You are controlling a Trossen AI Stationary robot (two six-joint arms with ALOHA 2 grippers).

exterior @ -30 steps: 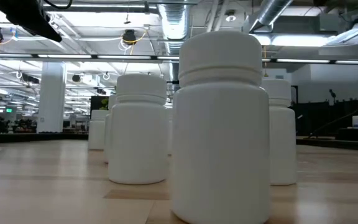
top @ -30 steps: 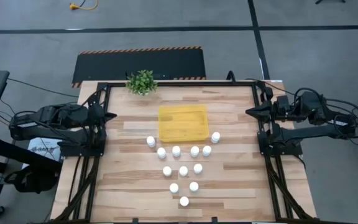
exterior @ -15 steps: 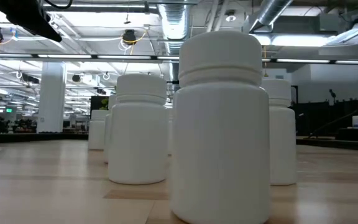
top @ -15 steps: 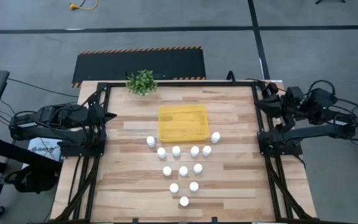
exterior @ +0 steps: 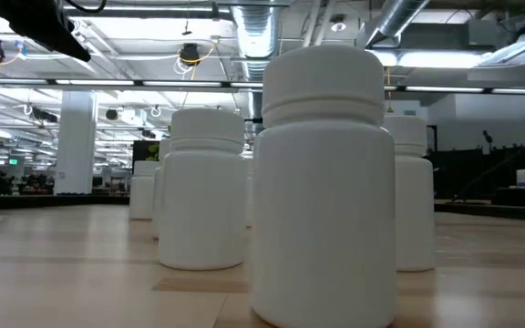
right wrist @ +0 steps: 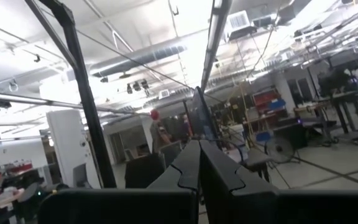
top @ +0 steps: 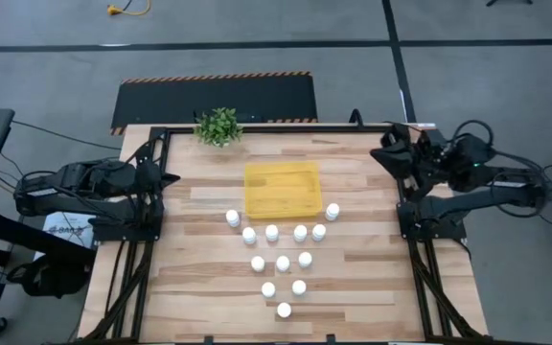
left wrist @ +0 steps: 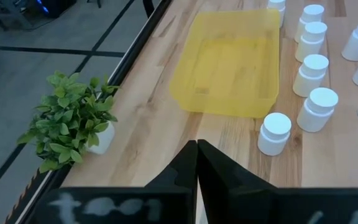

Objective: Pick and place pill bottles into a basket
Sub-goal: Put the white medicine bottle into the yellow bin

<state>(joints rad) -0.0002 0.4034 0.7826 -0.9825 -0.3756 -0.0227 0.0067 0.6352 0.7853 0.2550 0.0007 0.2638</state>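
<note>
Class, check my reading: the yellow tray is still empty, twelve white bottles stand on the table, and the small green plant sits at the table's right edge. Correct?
Not quite. The high view shows the plant at the table's far edge, left of centre, not the right edge. The yellow tray is empty and the twelve bottles stand on the table.

The table is pale planked wood with a smooth, faintly satin finish, framed in matt black metal. The pill bottles look like smooth matt white plastic. The basket seems translucent, slightly glossy yellow plastic. The plant is probably plastic.
</note>
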